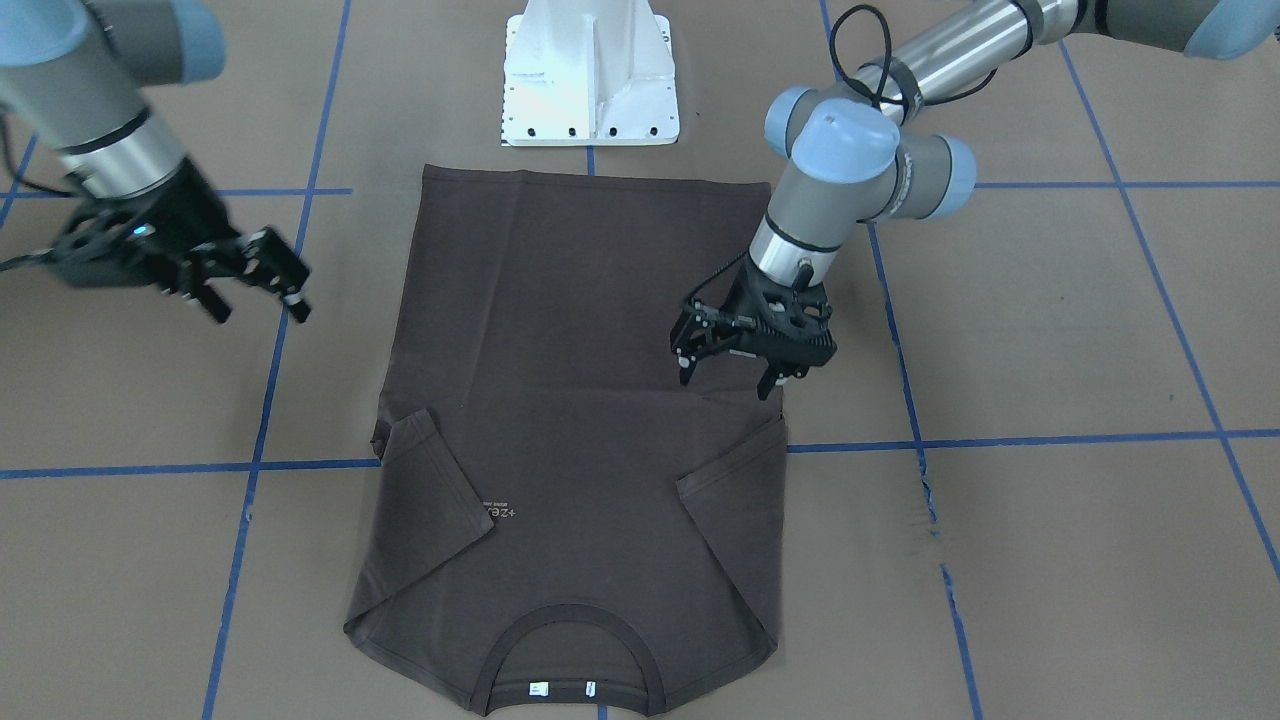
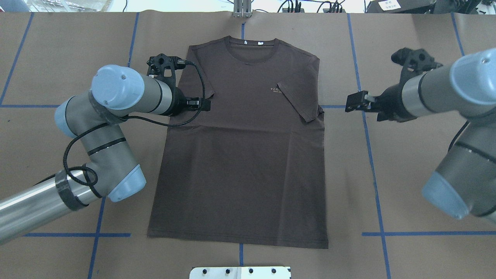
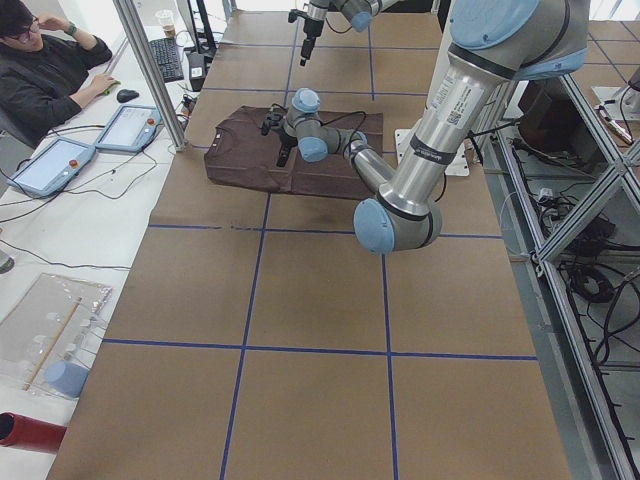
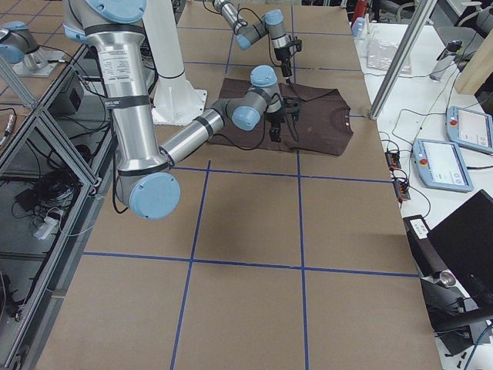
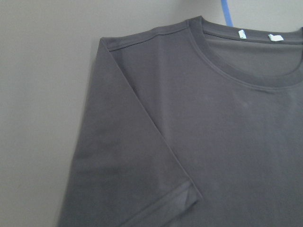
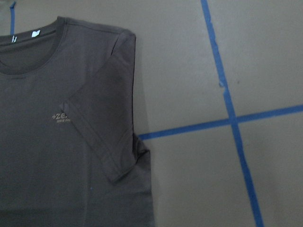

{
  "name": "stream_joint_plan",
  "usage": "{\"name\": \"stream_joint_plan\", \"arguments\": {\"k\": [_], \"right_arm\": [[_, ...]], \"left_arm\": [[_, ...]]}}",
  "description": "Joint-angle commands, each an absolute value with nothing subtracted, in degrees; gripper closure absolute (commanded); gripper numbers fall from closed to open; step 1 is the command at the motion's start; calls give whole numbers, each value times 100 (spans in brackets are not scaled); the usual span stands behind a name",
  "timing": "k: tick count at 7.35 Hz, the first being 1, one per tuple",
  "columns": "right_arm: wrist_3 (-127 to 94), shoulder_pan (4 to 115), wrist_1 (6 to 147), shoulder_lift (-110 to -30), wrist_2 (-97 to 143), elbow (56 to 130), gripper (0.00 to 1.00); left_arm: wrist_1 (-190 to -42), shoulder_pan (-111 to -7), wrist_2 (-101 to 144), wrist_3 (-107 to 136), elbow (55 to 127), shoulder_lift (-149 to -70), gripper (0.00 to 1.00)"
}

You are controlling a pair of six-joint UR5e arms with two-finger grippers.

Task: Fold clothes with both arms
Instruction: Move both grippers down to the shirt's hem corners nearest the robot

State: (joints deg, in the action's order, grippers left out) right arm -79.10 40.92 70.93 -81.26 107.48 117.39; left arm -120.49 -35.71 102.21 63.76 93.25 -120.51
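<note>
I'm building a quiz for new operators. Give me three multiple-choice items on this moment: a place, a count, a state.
1. Where is the right gripper?
A. over the shirt's middle
B. touching the other gripper
C. over bare table beside the T-shirt

2. How many white neck tags show?
A. two
B. one
C. four

3. How do the sleeves lie?
A. both spread outward
B. both folded in over the front
C. one folded, one spread

C: it hangs over brown table, clear of the cloth.
A: two tags sit side by side at the collar.
B: each sleeve lies slanted across the front.
</note>
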Motion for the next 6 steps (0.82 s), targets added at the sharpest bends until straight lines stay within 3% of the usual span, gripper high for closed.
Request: {"name": "stream_joint_plan", "arguments": {"k": [1, 3, 5, 6], "right_arm": [[-9635, 1988, 7102, -8707, 8843, 12600, 0], [-10377, 656, 7145, -9096, 7808, 12980, 0], [-10441, 370, 7163, -9097, 7532, 12981, 0], [-10441, 352, 7163, -9097, 7506, 12973, 0]], "left_arm": [[-12059, -3052, 10178, 6842, 10104, -11437, 0], [-12059, -2500, 9802, 7521, 10763, -10745, 0], [-12059, -1945, 9615, 8275, 11432, -9857, 1], [-12059, -1638, 9380, 8653, 11565, -9583, 19]]}}
